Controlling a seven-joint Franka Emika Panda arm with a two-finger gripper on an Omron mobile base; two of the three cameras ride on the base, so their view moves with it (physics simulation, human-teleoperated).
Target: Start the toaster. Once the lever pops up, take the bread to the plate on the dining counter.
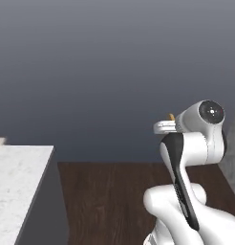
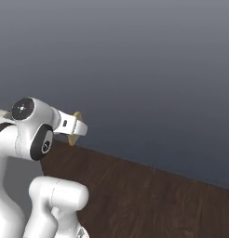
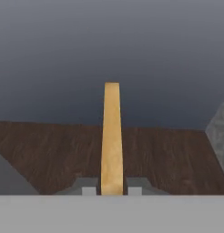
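Counter (image 1: 16, 177) sits at far left of the left base view: white marble top with a dark side panel, dark wood floor (image 1: 110, 201) beside it. Whether it's the dining counter can't be told from this; no plate visible on the part that shows.

Bread (image 3: 111, 136) is in the hand view, edge-on, standing up from between the fingertips (image 3: 89, 190). Gripper (image 3: 112, 191) is clamped across its middle, jaws close together with the slice filling the gap. A sliver of bread peeks past the wrist in the left base view, and its tip pokes out past the hand in the right base view. It's carried in the air over the floor, well apart from the counter.

Judgement: this is the carry leg. To do it well, hold the clamp steady, keep the slice upright, avoid quick wrist swings since only the middle is pinched, and turn toward the counter at left until a plate comes into view before lowering.

Writing: none readable on the arm, bread or counter.
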